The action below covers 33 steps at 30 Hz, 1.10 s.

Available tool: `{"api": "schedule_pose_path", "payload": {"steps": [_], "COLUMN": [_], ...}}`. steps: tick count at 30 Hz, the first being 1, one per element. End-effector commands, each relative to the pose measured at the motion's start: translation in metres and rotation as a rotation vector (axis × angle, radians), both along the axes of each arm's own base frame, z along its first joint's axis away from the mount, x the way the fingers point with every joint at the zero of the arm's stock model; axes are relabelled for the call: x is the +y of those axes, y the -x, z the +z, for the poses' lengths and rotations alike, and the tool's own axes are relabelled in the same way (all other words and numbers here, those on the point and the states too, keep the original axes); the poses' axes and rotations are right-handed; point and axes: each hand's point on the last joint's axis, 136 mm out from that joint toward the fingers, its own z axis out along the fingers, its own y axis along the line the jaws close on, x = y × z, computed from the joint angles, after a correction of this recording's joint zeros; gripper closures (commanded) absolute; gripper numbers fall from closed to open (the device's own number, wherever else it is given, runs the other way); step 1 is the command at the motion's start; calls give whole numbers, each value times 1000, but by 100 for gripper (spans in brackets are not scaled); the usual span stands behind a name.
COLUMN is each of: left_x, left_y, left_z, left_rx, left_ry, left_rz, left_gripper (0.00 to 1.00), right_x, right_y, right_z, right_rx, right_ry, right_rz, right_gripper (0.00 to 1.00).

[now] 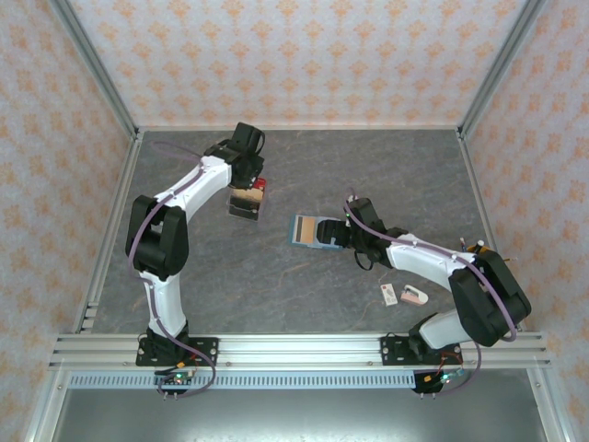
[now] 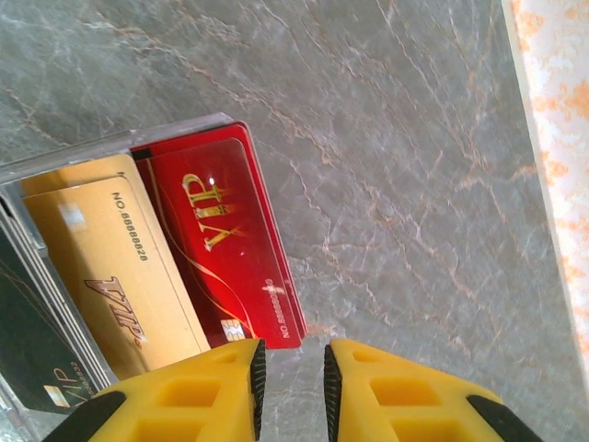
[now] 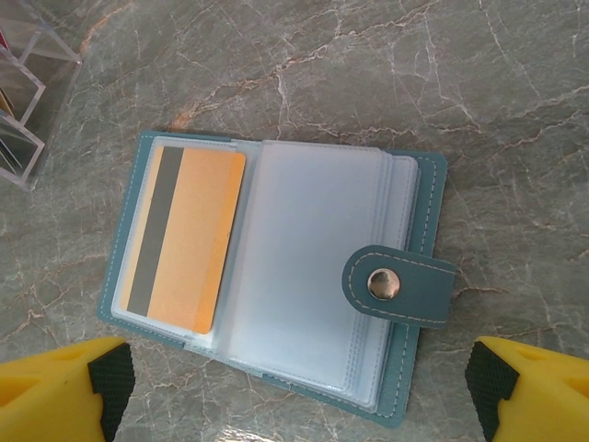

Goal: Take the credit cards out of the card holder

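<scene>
The teal card holder [image 3: 419, 193] lies open on the table, snap tab folded over its clear sleeves. An orange credit card [image 3: 189, 239] with a dark stripe sits in its left sleeve. My right gripper [image 3: 294, 391] hovers just above the holder's near edge, open wide, nothing between its fingers. From above, that gripper [image 1: 333, 235] is at the right end of the holder [image 1: 308, 230]. A red credit card [image 2: 216, 239] lies in the clear tray [image 2: 120, 143]. My left gripper [image 2: 293, 354] sits at that card's near corner, slightly open with only table in the gap.
The tray also holds a tan card [image 2: 115, 267] and a black card [image 2: 28, 350]; its corner is in the right wrist view [image 3: 23, 101]. A small white tag [image 1: 387, 294] and a pinkish lump [image 1: 414, 296] lie near the right arm's base. Patterned walls enclose the table.
</scene>
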Motion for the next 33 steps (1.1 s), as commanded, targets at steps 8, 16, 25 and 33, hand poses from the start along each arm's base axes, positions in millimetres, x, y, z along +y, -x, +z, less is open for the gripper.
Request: {"api": "schedule_pose_path", "payload": {"steps": [8, 16, 25, 33], "left_x": [-1, 17, 35, 34], "left_y": [45, 104, 138, 147], "left_z": [35, 28, 16, -4], "left_rx": [-80, -52, -50, -36], "left_ry": [-78, -173, -243, -221], "left_rz": [-320, -459, -501, -522], "left_gripper": [61, 25, 0, 0], "right_x": [12, 32, 64, 68], "right_y": [-3, -9, -23, -49], "right_z": [14, 32, 4, -24], "right_rx": [-14, 6, 151, 223], "right_ry": [-48, -119, 8, 142], "right_rz": [45, 52, 21, -67], "right_gripper": [11, 26, 37, 38]}}
